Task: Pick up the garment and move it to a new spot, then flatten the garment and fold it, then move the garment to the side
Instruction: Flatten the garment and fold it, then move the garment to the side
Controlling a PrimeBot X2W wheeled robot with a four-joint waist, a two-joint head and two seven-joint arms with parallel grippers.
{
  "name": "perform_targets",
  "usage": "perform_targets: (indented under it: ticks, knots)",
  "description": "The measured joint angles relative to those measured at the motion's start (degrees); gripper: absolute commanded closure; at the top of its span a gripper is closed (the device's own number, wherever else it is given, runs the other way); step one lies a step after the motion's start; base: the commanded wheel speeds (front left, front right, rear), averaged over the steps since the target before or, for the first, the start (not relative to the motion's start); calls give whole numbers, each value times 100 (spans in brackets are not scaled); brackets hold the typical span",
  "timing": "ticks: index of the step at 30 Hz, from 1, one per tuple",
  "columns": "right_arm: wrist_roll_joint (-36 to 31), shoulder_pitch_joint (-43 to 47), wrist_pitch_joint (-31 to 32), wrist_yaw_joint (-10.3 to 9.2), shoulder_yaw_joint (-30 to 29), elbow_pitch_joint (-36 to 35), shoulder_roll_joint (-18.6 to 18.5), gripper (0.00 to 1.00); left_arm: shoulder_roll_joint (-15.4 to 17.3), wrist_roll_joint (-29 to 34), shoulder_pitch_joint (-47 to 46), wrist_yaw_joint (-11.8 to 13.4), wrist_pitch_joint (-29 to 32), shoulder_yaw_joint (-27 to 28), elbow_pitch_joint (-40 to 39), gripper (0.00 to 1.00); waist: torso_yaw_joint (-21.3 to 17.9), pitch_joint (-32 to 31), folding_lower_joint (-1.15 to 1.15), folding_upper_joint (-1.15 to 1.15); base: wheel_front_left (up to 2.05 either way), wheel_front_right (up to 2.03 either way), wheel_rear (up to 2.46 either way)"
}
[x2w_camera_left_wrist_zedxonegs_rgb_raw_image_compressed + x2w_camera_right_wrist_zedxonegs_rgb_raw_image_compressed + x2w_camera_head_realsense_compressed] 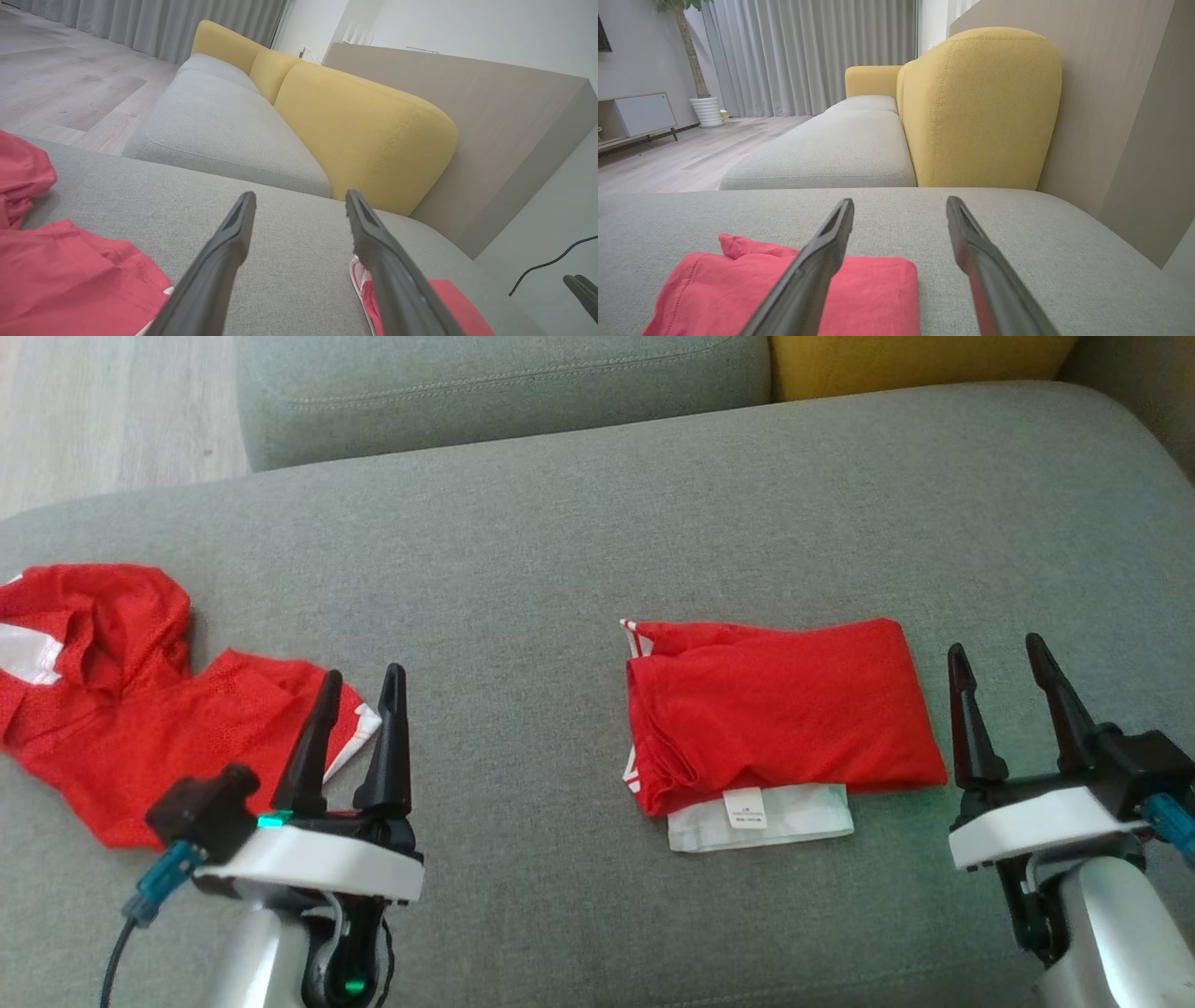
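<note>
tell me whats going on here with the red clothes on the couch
A two-armed robot is working on red clothes on a grey sofa cushion. One folded red garment lies near the middle, with a white label at its near edge. A crumpled red garment lies at the robot's left, not yet flattened. The left gripper is open by that piece's edge, the right gripper open beside the folded one. Neither holds anything.

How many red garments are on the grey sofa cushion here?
2. The crumpled garment lies at the far left; the folded garment right of centre. Nothing seems hidden.
</note>
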Motion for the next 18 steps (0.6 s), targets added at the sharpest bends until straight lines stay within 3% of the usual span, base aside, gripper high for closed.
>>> perform_targets:
  ticks: [11, 18]
  knots:
    - [16, 2, -2, 0, -91, 33, 107, 0, 0, 1, -1, 42, 0, -24, 7, 0, 59, 72, 0, 0, 0, 0, 0]
    - [465, -42, 388, 0, -385, 593, 341, 0, 1, 42, -26, 40, 0, -88, 49, 0, 78, 280, 0, 0, 0, 0, 0]
